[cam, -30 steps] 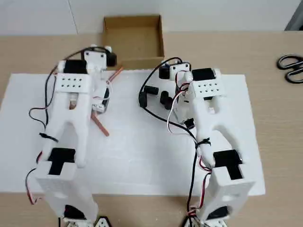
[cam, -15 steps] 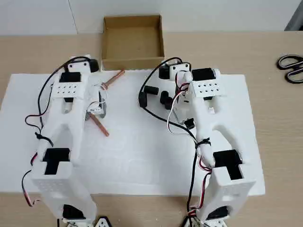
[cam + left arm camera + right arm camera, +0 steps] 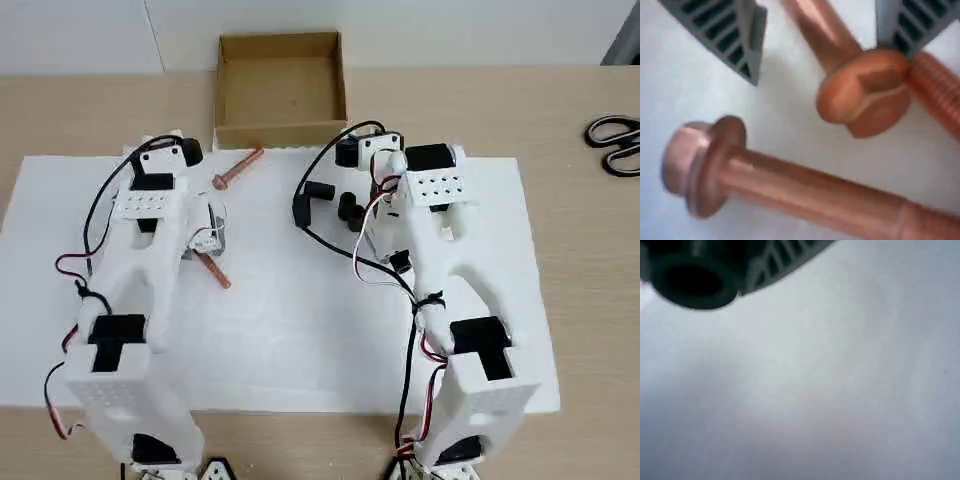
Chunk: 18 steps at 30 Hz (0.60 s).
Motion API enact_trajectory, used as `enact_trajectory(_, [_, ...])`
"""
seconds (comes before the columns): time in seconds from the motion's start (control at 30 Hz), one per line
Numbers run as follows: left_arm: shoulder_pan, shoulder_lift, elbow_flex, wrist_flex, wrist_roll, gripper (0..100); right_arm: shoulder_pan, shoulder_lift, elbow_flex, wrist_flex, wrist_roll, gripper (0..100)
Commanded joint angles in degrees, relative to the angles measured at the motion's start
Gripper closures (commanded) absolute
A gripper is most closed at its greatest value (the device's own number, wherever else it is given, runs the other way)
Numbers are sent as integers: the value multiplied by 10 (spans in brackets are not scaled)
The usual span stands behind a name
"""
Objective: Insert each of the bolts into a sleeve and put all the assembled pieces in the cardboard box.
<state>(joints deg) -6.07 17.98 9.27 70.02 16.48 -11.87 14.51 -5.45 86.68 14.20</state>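
Holding, left claw (image 3: 822, 65): wide open, nothing gripped. One bolt (image 3: 862, 97) lies between the jaws, and its head touches one finger (image 3: 905, 25).
Second bolt (image 3: 790, 192): lies flat just beside the first one, on the white sheet (image 3: 300, 330).
Third bolt (image 3: 237, 168): upper left of centre in the high view, near the front wall of the cardboard box (image 3: 280, 132), which is at top centre.
Right claw (image 3: 372, 205): low over the sheet beside a black sleeve (image 3: 690, 282). We cannot tell if it grips it.
Other sleeves (image 3: 318, 190): centre of the high view, well apart from the bolts.
Handling: we judge the bolts stiff, rather heavy, and smooth, so they can roll or slip.
Where to hold: across the plain shaft just under the head, leaving the threaded end free for the sleeve.
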Motion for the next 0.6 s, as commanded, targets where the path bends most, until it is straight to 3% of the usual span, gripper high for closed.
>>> enact_trajectory(0.0, [-1, -26, 11, -31, 12, 852, 5, -36, -2, -1, 4, 991])
enact_trajectory(0.23, [15, -28, 10, -33, 25, 994, 5, -36, -2, -1, 4, 991])
enact_trajectory(0.43, [61, -33, 7, -17, -17, 993, 5, -36, -2, 0, 4, 991])
enact_trajectory(0.57, [78, -33, -45, 48, -24, 992, 6, -37, -2, 2, 6, 991])
